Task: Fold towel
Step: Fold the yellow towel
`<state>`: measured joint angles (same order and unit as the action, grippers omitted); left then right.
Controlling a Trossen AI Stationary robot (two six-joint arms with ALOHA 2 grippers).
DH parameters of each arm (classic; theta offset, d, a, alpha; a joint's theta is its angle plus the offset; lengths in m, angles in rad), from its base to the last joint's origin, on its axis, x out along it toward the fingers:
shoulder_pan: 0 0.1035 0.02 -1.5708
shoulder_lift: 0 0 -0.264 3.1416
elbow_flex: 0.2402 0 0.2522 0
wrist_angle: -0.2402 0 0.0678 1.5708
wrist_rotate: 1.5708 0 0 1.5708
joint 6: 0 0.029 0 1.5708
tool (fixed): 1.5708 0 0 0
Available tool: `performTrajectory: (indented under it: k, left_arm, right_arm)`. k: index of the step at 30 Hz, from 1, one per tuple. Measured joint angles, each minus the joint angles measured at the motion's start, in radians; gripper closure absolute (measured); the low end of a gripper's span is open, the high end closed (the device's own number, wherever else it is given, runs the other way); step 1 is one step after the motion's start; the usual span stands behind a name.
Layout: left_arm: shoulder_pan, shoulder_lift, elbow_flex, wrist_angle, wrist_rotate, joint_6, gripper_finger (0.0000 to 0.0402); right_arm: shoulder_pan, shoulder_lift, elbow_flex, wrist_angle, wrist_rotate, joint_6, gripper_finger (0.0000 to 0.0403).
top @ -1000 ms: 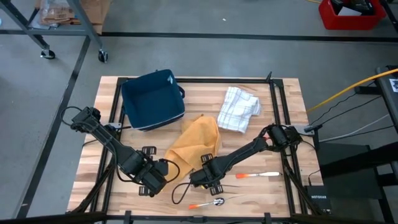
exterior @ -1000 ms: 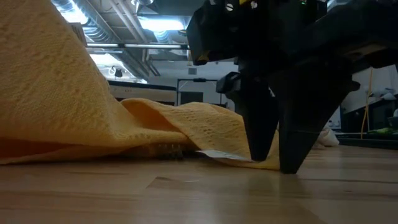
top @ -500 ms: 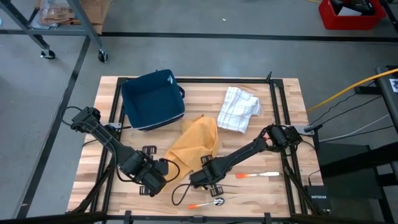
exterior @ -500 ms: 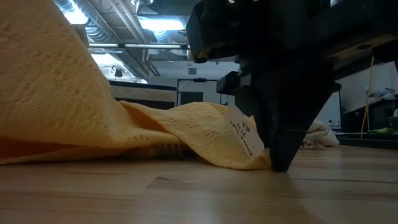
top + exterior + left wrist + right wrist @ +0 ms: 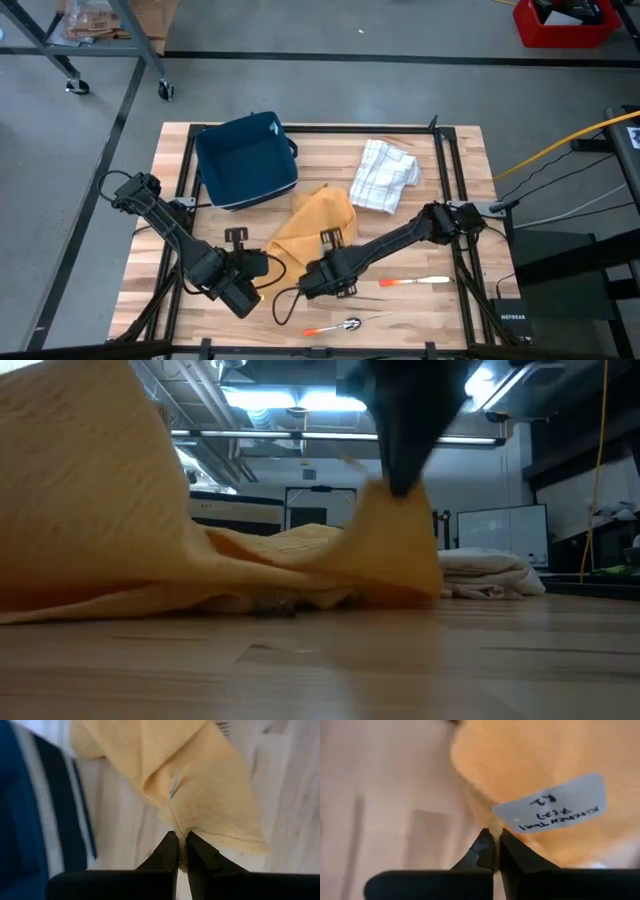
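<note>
A yellow towel point(image 5: 318, 222) lies crumpled on the wooden table, its middle and far part resting on the top. My left gripper point(image 5: 178, 851) is shut on one near corner, at the towel's left. My right gripper point(image 5: 496, 845) is shut on the other near corner, the one that bears a white label point(image 5: 555, 805). In the low view the right gripper point(image 5: 400, 470) comes down from above, and the towel point(image 5: 250, 560) rises to it in a peak. At the picture's left the towel climbs out of the frame. My left gripper pinches a corner of the towel point(image 5: 178, 826) between its two fingers, coming steeply from above. The cloth spreads away from the fingers in folds; one layer or several, I cannot tell. My right gripper pinches the towel's hemmed edge point(image 5: 492, 826) at the corner beside the label, pointing steeply down. That corner point(image 5: 395, 500) is lifted clear of the table, and the cloth hangs below it down to the tabletop.
A dark blue bag point(image 5: 245, 160) stands at the far left, close behind the towel. A white checked cloth point(image 5: 385, 175) lies at the far right. Two orange-handled utensils point(image 5: 415, 282) point(image 5: 330, 327) lie near the front edge.
My right gripper has shut on the labelled corner at the table and then risen, lifting that corner clear into a peak. The middle and far part of the towel stay on the table. My left gripper has kept its place, still shut on its corner, and has tipped a little.
</note>
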<state>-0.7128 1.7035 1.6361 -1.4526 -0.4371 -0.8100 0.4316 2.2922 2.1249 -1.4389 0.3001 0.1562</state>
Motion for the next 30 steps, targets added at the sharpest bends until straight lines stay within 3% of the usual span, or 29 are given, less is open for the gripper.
performTrajectory:
  k: [3, 8, 15, 24, 30]
  left_arm:
    - [-0.024, -0.001, 0.016, -0.057, -0.082, -0.095, 0.0396]
    - [-0.061, -0.019, 0.046, -0.109, -0.241, -0.201, 0.0396]
    - [-0.067, -0.111, 0.089, -0.109, -0.401, -0.216, 0.0396]
    - [-0.041, -0.192, 0.256, -0.095, -0.606, -0.033, 0.0396]
    - [0.016, -0.227, 0.426, 0.043, -0.743, 0.232, 0.0396]
  right_arm:
    - [0.000, -0.001, 0.113, -0.139, 0.123, 0.048, 0.0393]
    - [0.000, -0.038, 0.224, -0.130, 0.197, 0.078, 0.0392]
    - [0.000, -0.173, 0.227, -0.133, 0.354, 0.148, 0.0392]
    - [0.000, -0.351, 0.230, -0.119, 0.592, 0.161, 0.0393]
    - [0.000, -0.477, 0.230, 0.028, 0.827, 0.119, 0.0390]
